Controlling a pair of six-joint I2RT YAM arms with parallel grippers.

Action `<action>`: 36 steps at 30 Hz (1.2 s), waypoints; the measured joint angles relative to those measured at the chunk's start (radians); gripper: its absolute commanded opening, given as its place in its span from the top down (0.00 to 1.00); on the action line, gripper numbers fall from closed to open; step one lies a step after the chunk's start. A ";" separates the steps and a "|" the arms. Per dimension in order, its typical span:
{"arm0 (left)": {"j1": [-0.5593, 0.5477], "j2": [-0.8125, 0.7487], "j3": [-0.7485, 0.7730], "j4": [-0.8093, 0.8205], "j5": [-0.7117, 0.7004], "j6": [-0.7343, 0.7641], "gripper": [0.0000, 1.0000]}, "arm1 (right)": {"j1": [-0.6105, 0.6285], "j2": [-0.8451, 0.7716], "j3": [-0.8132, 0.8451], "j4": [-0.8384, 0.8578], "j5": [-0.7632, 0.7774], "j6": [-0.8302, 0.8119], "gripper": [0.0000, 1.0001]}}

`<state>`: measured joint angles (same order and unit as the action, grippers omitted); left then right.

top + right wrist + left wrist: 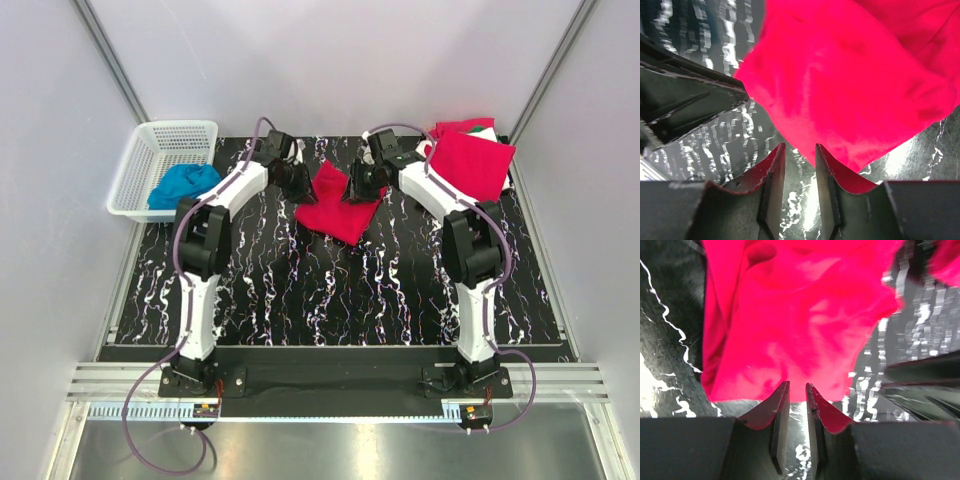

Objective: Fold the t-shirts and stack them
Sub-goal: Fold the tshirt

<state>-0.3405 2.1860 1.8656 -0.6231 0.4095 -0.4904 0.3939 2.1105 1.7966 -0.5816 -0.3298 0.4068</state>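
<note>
Flanking a red t-shirt (335, 207), both jaws slightly spread, empty, corner stack (475, 160) partly behind right arm (470, 245)

The end effector (797, 149) at six o'clock stands parted and empty; a red t-shirt (855, 85) lies on the marbled surface (735, 135) toward one o'clock.
</note>
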 measured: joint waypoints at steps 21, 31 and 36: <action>-0.005 0.098 -0.077 0.017 0.011 0.043 0.82 | 0.008 0.101 -0.095 -0.010 0.000 0.010 0.66; -0.036 -0.034 -0.278 0.020 -0.001 0.061 0.84 | 0.043 0.048 -0.199 0.016 0.005 0.016 0.67; -0.059 -0.103 -0.371 0.009 -0.007 0.072 0.84 | 0.074 -0.016 -0.288 0.016 0.009 0.019 0.67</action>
<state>-0.3992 2.0827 1.4944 -0.6140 0.4026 -0.4183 0.4679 2.0949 1.5089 -0.5659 -0.3210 0.4259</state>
